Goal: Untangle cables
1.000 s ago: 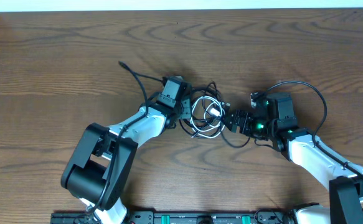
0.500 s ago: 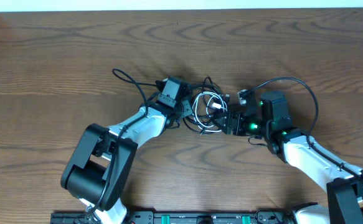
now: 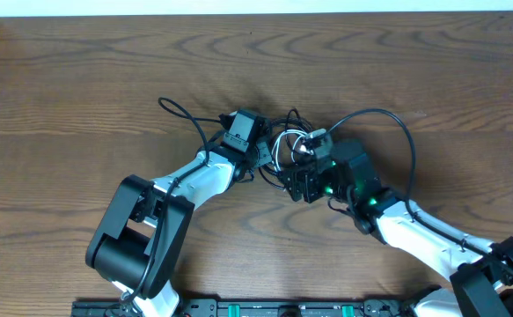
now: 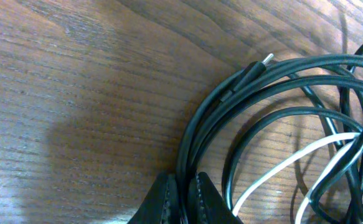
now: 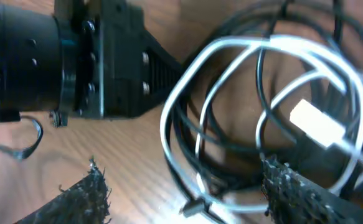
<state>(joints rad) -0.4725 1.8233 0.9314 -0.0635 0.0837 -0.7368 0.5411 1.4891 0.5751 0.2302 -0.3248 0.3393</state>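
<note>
Overhead: 2 blk cables, 1 wht cable

Brown wooden tabletop, matt, bold grain. Thin black cables gleam, smooth and rubbery; thin white cable, smooth plastic. Right end effector pads look rough, gritty black.

Table middle is crowded: cables in a tangle, left gripper wedged in from the left, right gripper from the near right, jaws spread over the loops. One black strand trails far-left. Open passage along the far edge and both far corners; arms block the near edge.
</note>
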